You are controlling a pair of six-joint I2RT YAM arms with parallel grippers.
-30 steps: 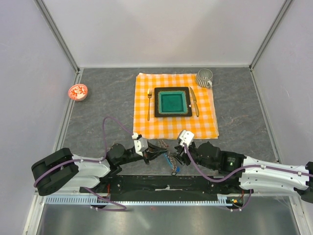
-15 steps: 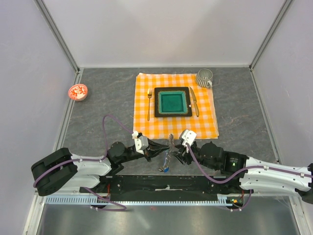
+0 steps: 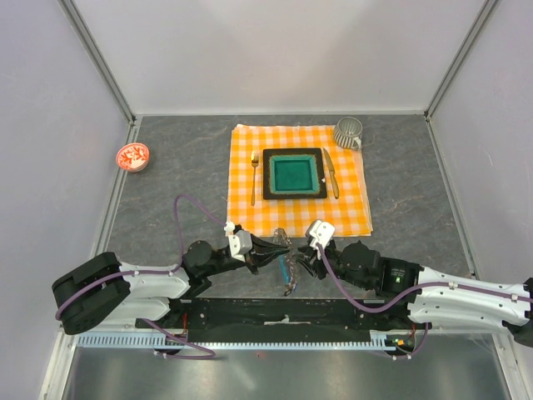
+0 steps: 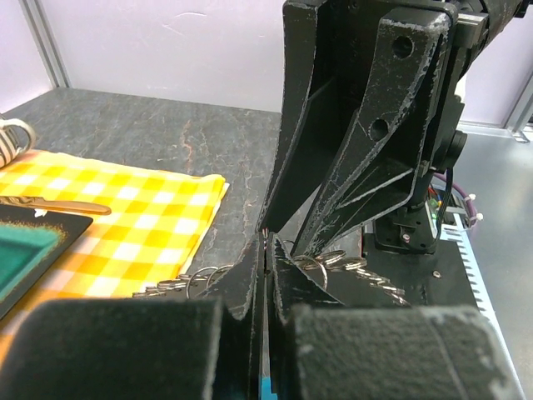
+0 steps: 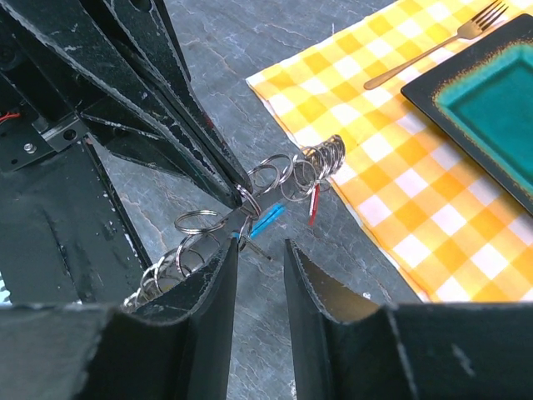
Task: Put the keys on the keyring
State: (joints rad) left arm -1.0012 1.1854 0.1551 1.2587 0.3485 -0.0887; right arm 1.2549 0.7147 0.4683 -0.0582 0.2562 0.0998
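While your left claw (image 5: pixel 239 196) is pressing its fingers together on one loop of it, the thin silvery wire keyring (image 5: pixel 325 156) is stretching as a string of small linked rings between your two arms. It is sitting just off the near edge of the orange-and-white checked cloth (image 3: pixel 250 218), over the grey stone counter (image 3: pixel 171 171). Whether its lower rings are touching the counter, you cannot tell.

In the right wrist view you are seeing two coloured slivers among those rings. A small blue-tagged key (image 5: pixel 266 222) is lying just beside the left fingertips, and a small red-tagged key (image 5: pixel 314 202) is dangling further along, by the tight coil at the cloth end. Whether either is threaded onto the wire is too fine to make out.

Your right claw (image 5: pixel 261 243) is facing the left one, tips near tips. Its fingers are standing slightly spread with bare counter showing in the gap, gripping nothing, and the blue key is lying just ahead of them.

Further out, a black square plate with a teal centre (image 3: pixel 293 173) is sitting in the middle of the cloth. A gold fork (image 3: pixel 254 177) is lying to its left and a gold-toned knife (image 3: pixel 331 173) to its right. A striped grey mug (image 3: pixel 349 132) is standing at the cloth's far right corner. A red-and-white round dish (image 3: pixel 132 156) is resting well apart, by the left wall.
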